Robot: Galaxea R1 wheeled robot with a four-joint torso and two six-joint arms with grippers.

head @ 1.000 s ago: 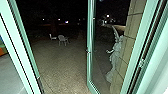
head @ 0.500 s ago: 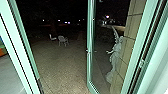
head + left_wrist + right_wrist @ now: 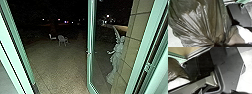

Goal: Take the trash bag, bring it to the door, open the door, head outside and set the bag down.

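In the left wrist view the dark, shiny trash bag (image 3: pixel 205 18) hangs full, its plastic folds drawn together at my left gripper (image 3: pixel 218 43), which is shut on the bag. Part of the same bag (image 3: pixel 176 70) appears in the right wrist view, beside the robot's dark plate. The glass door (image 3: pixel 90 50) stands open in the head view, its green-framed leaf swung outward and a small handle on its edge.
Green door posts (image 3: pixel 17 42) (image 3: pixel 147 47) rise on both sides. Outside lies dark paving (image 3: pixel 57 62), with pale chairs (image 3: pixel 62 40) farther off. A pale winged statue (image 3: pixel 116 57) stands behind the glass by a tiled wall (image 3: pixel 136 37).
The head camera has moved slightly forward into the doorway: both posts have slid outward in view, and the orange patch at the left edge is gone. The door leaf looks unmoved.
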